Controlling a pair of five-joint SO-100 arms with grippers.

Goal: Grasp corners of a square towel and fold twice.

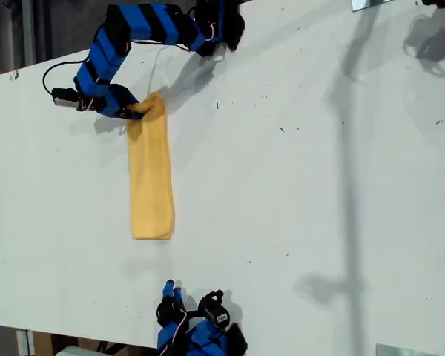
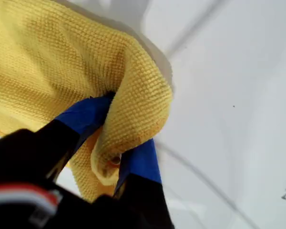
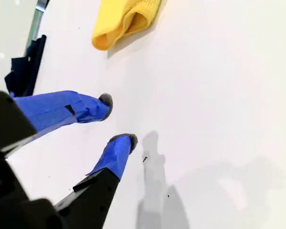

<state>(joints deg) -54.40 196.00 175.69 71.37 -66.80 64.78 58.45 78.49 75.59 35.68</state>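
The yellow-orange towel lies folded into a long narrow strip on the white table, left of centre in the exterior view. My first gripper is shut on the bunched far end of the strip; its wrist view shows blue fingers pinching a fold of the towel. My second gripper hangs open near the exterior view's bottom edge, a short way from the strip's near end. Its fingertips hold nothing. The corners are tucked into the folds and cannot be told apart.
The first arm arches over the table's far side at the exterior view's upper left, with a black cable beside it. Shadows of overhead structures cross the table in the exterior view's right half. The table's near edge runs just past my second gripper.
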